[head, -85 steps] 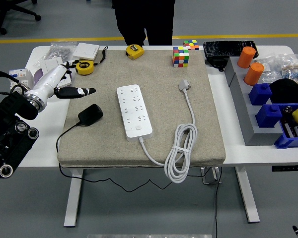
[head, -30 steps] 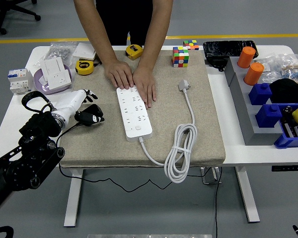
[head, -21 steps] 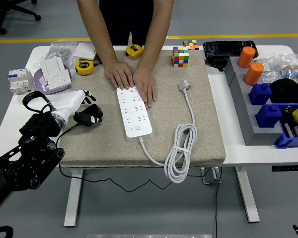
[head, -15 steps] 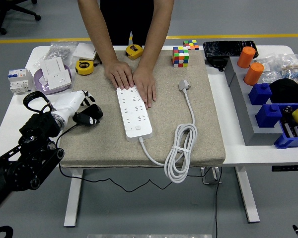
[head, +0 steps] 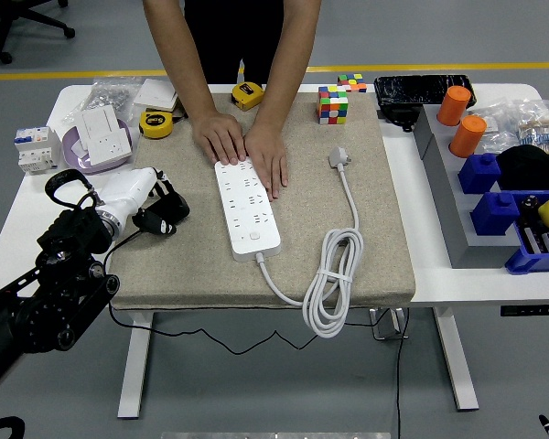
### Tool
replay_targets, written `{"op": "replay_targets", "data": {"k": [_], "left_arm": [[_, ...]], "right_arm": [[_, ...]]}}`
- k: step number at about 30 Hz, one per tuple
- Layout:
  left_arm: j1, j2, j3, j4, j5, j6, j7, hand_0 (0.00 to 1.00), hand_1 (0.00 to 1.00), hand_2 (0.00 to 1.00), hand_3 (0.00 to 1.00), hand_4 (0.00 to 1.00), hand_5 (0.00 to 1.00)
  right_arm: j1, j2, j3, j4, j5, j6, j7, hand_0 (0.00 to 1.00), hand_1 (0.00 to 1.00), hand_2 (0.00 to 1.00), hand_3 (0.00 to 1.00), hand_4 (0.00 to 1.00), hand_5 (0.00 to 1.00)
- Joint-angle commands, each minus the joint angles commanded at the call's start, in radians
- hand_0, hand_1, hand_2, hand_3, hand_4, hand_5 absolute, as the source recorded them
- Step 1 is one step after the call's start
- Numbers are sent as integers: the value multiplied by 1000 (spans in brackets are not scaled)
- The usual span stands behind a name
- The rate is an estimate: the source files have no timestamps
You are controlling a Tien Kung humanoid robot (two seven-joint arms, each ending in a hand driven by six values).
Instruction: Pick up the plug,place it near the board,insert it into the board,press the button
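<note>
The black plug point(head: 169, 218) lies on the left part of the beige mat point(head: 384, 229), its thin black cable running off the mat's left edge. My left hand point(head: 159, 207), on a white forearm, comes in from the left, its black fingers curled around the plug. The white power strip point(head: 249, 206) lies lengthwise on the mat right of the plug, its round button point(head: 253, 236) at the near end. A person at the far side presses both hands point(head: 247, 146) flat on the strip's far end. My right arm is out of view.
The strip's own white plug point(head: 339, 158) and coiled cable point(head: 334, 274) lie to its right. A Rubik's cube point(head: 333, 104) and two yellow tape measures point(head: 156, 123) sit at the back. A grey rack point(head: 444, 192) and blue bins stand on the right.
The person has stepped in and laid both hands on the strip. My left hand dropped to the plug and its fingers curled around it.
</note>
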Motion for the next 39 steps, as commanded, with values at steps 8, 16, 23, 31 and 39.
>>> {"op": "replay_targets", "data": {"k": [8, 16, 23, 31, 39], "left_arm": [[5, -1, 8, 6, -3, 1, 0, 562, 544, 576, 555, 998, 58], [5, -1, 11, 7, -3, 2, 0, 559, 529, 568, 549, 998, 40], [4, -3, 12, 9, -8, 13, -4, 550, 510, 555, 541, 998, 29], [-1, -3, 12, 8, -10, 30, -7, 494, 453, 518, 536, 900, 2], [-4, -5, 15, 8, -9, 45, -1, 485, 431, 461, 536, 880, 2]], "right_arm": [[-2, -1, -5, 0, 2, 1, 1, 961, 844, 780, 788, 998, 998], [-5, -2, -4, 0, -1, 1, 1, 961, 844, 780, 788, 998, 998], [-4, -2, -5, 0, -1, 1, 1, 960, 844, 780, 788, 998, 998], [-1, -2, -4, 0, 0, 1, 1, 960, 844, 780, 788, 998, 998], [0, -1, 1, 0, -3, 0, 1, 960, 844, 780, 788, 998, 998]]}}
